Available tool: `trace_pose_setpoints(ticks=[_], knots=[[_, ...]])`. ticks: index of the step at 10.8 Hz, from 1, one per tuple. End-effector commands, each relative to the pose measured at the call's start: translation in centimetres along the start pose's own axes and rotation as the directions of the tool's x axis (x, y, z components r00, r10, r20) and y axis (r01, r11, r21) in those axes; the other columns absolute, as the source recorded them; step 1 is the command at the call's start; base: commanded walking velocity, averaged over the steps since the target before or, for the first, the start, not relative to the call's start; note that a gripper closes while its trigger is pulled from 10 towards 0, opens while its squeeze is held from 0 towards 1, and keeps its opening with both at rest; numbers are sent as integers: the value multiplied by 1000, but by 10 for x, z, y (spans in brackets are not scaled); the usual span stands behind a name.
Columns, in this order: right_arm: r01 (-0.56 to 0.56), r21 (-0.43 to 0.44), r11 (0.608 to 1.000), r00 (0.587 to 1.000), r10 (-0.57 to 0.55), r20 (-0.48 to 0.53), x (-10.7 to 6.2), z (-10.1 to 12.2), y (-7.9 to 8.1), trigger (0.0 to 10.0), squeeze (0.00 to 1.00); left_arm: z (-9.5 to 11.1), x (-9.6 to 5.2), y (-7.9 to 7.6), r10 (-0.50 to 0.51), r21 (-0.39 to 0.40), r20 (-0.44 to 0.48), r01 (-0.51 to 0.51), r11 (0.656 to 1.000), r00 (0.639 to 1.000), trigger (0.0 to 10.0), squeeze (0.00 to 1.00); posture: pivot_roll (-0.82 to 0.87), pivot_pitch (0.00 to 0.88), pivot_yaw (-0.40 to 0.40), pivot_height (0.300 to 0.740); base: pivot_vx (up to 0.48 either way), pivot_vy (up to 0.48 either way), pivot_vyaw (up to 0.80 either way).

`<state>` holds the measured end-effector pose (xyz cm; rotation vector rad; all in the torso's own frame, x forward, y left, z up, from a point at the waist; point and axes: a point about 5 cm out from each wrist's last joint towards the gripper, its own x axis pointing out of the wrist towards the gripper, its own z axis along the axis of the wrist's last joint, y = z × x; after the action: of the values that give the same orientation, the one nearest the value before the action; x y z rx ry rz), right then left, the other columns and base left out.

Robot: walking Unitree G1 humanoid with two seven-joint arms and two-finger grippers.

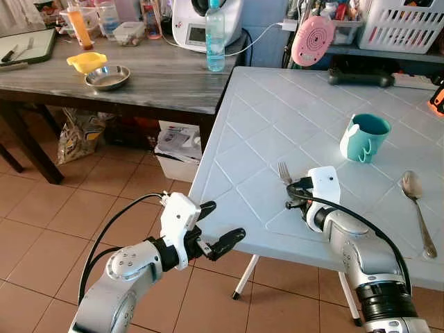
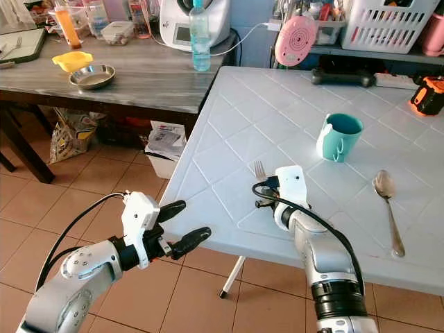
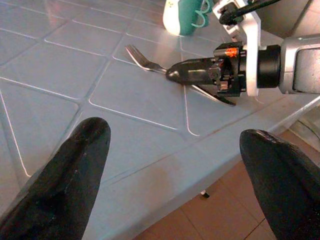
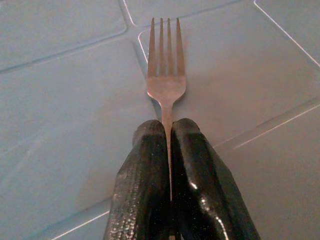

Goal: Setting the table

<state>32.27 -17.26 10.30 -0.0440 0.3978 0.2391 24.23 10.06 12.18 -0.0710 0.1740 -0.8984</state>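
Fork (image 4: 166, 85): right gripper (image 4: 171, 145) pinching its handle, probably lowering it near the mug (image 1: 364, 137) (spoon (image 1: 416, 208) beyond); release coming next. Left gripper (image 1: 218, 225) hanging spread, idle.

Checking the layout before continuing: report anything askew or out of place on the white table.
Nothing spilled or damaged. The mug stands upright, the spoon lies flat, and the right gripper holds the fork low over the table.
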Motion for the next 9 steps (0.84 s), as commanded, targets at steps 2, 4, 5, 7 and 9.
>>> trace_pose_setpoints(ticks=[2, 4, 5, 7, 9], knots=[[21, 4, 1000, 987, -20, -160, -1, -33, -2, 0, 0, 1, 0, 1, -4, 1, -1, 4, 1000, 1000, 10000, 0, -10, 61, 29, 740, 0, 0, 0], [30, -4, 1000, 987, -30, -159, -1, -33, -3, 0, 0, -2, 1, 2, -3, -4, -3, 3, 1000, 1000, 10000, 0, -12, 60, 28, 740, 0, 0, 0], [35, -4, 999, 988, -35, -153, -1, -32, -3, 0, 0, -3, 1, 3, -3, -4, -4, 3, 1000, 1000, 10000, 0, -12, 59, 29, 740, 0, 0, 0], [84, 7, 996, 993, -83, -79, -1, -19, -4, 0, 0, -3, 1, 3, -1, -2, -3, 1, 1000, 1000, 10000, 0, -11, 58, 31, 740, 0, 0, 0], [105, 48, 993, 994, -107, 35, -3, 3, 2, 0, 0, -3, 1, 3, -1, 4, -2, 1, 1000, 1000, 10000, 0, -12, 57, 36, 740, 0, 0, 0]])
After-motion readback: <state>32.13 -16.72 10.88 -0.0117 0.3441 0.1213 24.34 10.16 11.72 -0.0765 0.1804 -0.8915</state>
